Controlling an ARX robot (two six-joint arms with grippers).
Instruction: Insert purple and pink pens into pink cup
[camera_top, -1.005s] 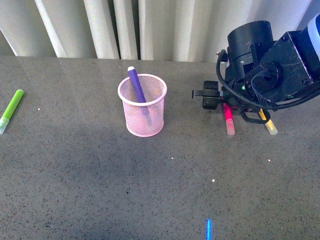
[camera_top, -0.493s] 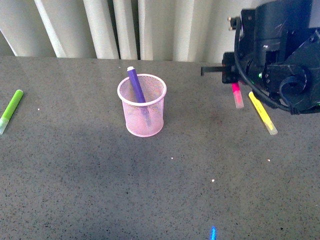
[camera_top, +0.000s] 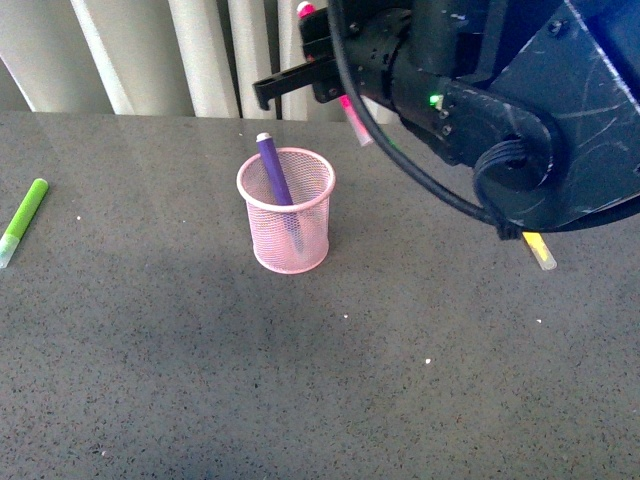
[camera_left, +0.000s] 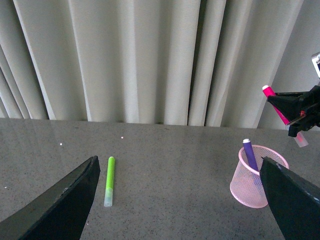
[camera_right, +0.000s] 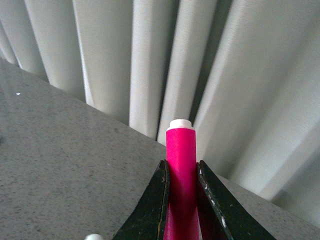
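Logging the carry stage: right claw (camera_top: 335, 80) is clenched on the pink pen (camera_top: 348, 112), and the right wrist view shows both jaws pressed against the barrel with the butt end sticking out above them. The pen is aloft, well clear of the table (camera_top: 200, 380). Its long axis is tilted rather than plumb: in the front view the butt leans up and to the left, and the whitish cap end points down and to the right. The cup (camera_top: 290, 245) stands upright below the claw. The key relation is that the pen's lower end sits above rim height but just right of the mouth, not yet over it; I cannot judge depth from the front view. My read is that the next move needs a short shift left to centre the cap over the opening, some straightening, then a descent. The cup already holds the purple pen (camera_top: 272, 170), which leans on the left of the rim, so the right half of the mouth is the free side. The left claw (camera_left: 178, 159) is spread wide and empty, well back from the cup, so the right arm is the working one. The green marker (camera_top: 24, 218) and yellow marker (camera_top: 540, 250) lie flat on the table, not wanted.
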